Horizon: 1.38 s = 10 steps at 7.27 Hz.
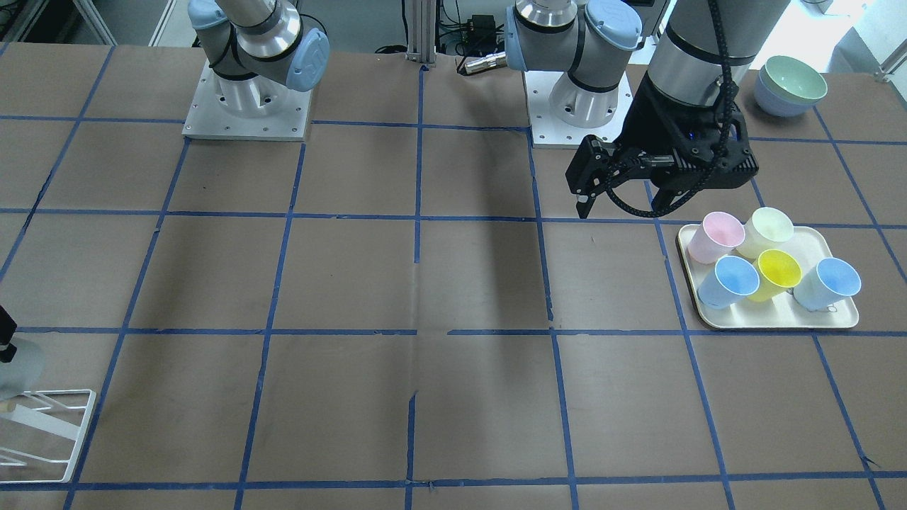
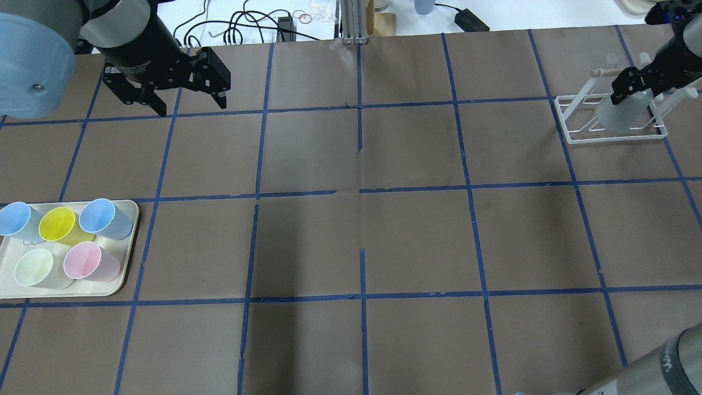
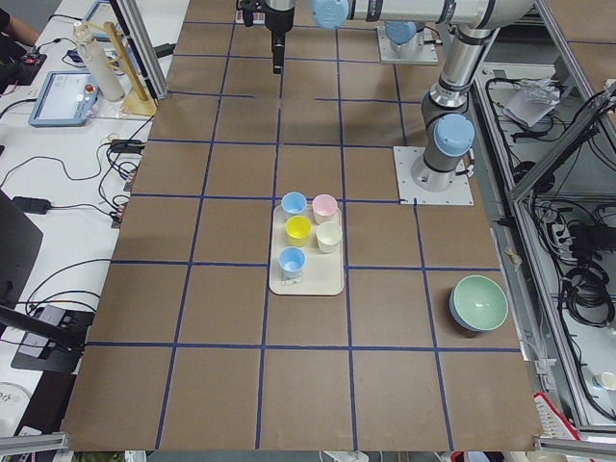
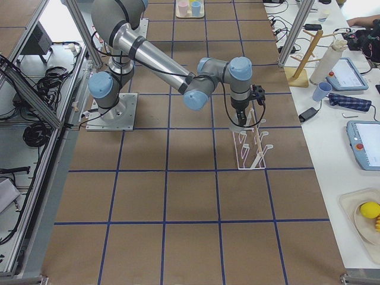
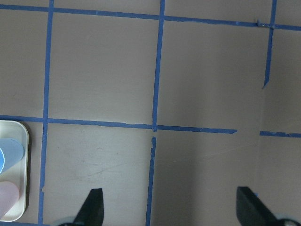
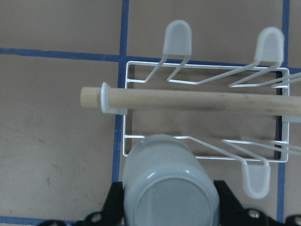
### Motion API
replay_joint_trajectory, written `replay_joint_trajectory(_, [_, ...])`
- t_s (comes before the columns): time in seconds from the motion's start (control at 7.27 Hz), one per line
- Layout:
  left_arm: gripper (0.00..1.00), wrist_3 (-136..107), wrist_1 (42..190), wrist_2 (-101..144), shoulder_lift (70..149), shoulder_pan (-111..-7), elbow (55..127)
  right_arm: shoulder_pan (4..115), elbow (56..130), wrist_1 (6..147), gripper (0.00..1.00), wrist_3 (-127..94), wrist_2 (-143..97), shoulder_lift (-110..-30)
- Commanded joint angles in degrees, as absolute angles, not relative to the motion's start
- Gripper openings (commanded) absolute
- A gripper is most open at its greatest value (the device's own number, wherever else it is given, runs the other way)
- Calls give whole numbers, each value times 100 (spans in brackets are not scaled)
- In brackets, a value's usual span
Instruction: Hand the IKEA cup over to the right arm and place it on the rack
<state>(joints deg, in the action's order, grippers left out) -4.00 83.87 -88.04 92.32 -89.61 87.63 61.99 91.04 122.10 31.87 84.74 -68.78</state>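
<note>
Cup: the IKEA cup (image 6: 164, 169) is pinched between the right jaws, base toward the wrist camera and mouth facing down, over the near side of the rack (image 6: 197, 100)
Right arm: the right arm (image 4: 160, 68) is stretched far out to the rack; you cannot tell from these views whether the cup's rim touches any wire yet
Left jaws: spread wide and empty above bare tabletop (image 2: 362, 241), near the tray (image 2: 66, 289) of pastel cups and well apart from the rack
Stage: to my eye the handover is done, and only seating the cup remains
Risk, missed prong: the cup looks lined up over the capped prong (image 6: 256, 181), not beside it; if you release off the prong it would likely drop inside the frame and tip or roll
Risk, snag: the wooden bar (image 6: 141, 98) lies close ahead, so a forward push could catch the rim
Risk, rack shift: the wire frame looks light; pressing down off-centre may drag or tilt it
Risk, slip: smooth tapered plastic could slide in the jaws if it's knocked
</note>
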Motion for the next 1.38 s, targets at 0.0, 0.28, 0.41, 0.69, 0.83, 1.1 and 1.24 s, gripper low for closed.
replay_joint_trajectory(0.0, [100,-396,8385,-8807,9229,-8947,8763,6196,9114,12278,31,3164,8481,-6733])
replay_joint_trajectory(0.28, [100,-387,8385,-8789,9229,-8921,8763,6205,9114,12287,97,3103,8481,-6741])
replay_joint_trajectory(0.41, [100,-387,8393,-8798,9229,-8912,8763,6205,9106,12278,100,3042,8499,-6767])
replay_joint_trajectory(0.69, [100,-343,8385,-8789,9229,-8895,8763,6214,9088,12148,100,3041,8543,-6924])
replay_joint_trajectory(0.83, [100,-343,8385,-8798,9229,-8895,8763,6214,9088,11738,100,3041,8534,-7239])
replay_joint_trajectory(1.1, [100,-290,8420,-8824,9220,-8894,8763,6301,9105,10623,100,3032,8569,-8021])
replay_joint_trajectory(1.24, [100,-290,8420,-8816,9228,-8921,8763,6502,9062,10339,100,3024,8604,-8251])
